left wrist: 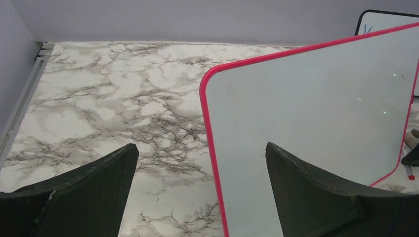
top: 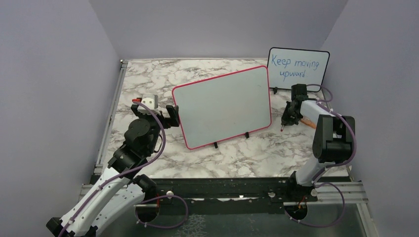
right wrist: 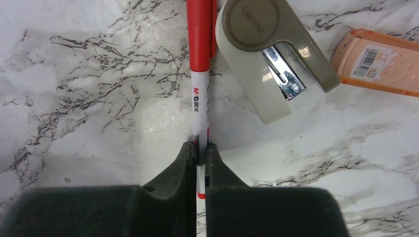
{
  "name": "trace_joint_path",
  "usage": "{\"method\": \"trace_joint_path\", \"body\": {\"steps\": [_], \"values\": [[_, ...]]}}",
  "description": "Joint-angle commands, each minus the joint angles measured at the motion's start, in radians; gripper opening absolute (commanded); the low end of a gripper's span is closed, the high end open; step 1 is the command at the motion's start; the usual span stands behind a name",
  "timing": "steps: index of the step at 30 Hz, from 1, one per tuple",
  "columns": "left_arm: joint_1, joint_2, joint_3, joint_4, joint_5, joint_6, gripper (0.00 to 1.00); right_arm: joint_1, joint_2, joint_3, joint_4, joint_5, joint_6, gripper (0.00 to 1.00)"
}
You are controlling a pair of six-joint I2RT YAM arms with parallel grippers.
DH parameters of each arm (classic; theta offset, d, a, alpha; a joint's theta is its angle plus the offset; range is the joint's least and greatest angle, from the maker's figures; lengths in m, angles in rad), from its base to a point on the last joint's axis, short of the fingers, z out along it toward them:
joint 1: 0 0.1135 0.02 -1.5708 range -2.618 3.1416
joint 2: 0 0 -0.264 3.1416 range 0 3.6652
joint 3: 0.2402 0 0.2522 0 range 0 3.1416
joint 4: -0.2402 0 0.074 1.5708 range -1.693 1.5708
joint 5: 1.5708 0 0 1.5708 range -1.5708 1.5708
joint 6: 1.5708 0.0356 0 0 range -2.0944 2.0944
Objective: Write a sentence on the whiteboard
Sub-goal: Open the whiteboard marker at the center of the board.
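Since nothing is written yet, step in hand: taking up the pen; by my judgement the writing has not begun.
Left pincer [top: 154, 111]: wide open and holding nothing, set at the left edge of the whiteboard [top: 222, 106]. I judge it waits there to steady the board or pull a cap. I cannot tell whether a finger touches the frame.
Right pincer [right wrist: 200, 148]: closed on the red marker [right wrist: 200, 98], nipping the rear of its white barrel, low over the table [top: 148, 74] to the right of the board. The pen lies flat on the marble with its cap on.
Why that hold: it leaves the capped end free, which must be bared before any stroke, I judge.
Beside the pen: a beige stapler [right wrist: 267, 64] just right of the cap, perhaps touching it; a peach case [right wrist: 380, 61] further right.
Whiteboard, place: mid-table on black feet, leaning back, its bare face toward me, within reach of both arms.
Far right: a small black-framed board [top: 299, 64] with blue words, behind the whiteboard's right corner.
Right wrist view alone: the grip itself and the stapler.
Left wrist view alone: the board's left edge running between my open fingers.
Overhead view alone: both arms at once, the board's lean, the blue words whole.
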Motion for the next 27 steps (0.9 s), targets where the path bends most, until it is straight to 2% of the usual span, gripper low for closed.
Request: {"method": "trace_joint_path", "body": {"steps": [1,7,15,18,21,27], "values": [[-0.002,-0.001,-0.011,0.05,0.111,-0.003,0.99,-0.003,-0.006,0.021,-0.01,-0.031,-0.003,0.01],[-0.002,0.015,0.025,0.015,0.211,-0.036,0.99,-0.002,-0.105,0.021,-0.032,-0.064,0.003,0.01],[-0.002,0.024,0.088,-0.047,0.326,-0.061,0.99,0.028,-0.366,0.04,-0.118,-0.193,-0.018,0.01],[-0.002,0.044,0.12,-0.071,0.39,-0.055,0.99,0.072,-0.449,0.052,-0.144,-0.249,-0.032,0.0],[-0.002,0.083,0.159,-0.102,0.438,-0.067,0.99,0.165,-0.509,0.064,-0.171,-0.279,-0.051,0.01],[-0.002,0.154,0.214,-0.131,0.509,-0.147,0.99,0.367,-0.542,0.111,-0.203,-0.322,-0.081,0.01]]}}
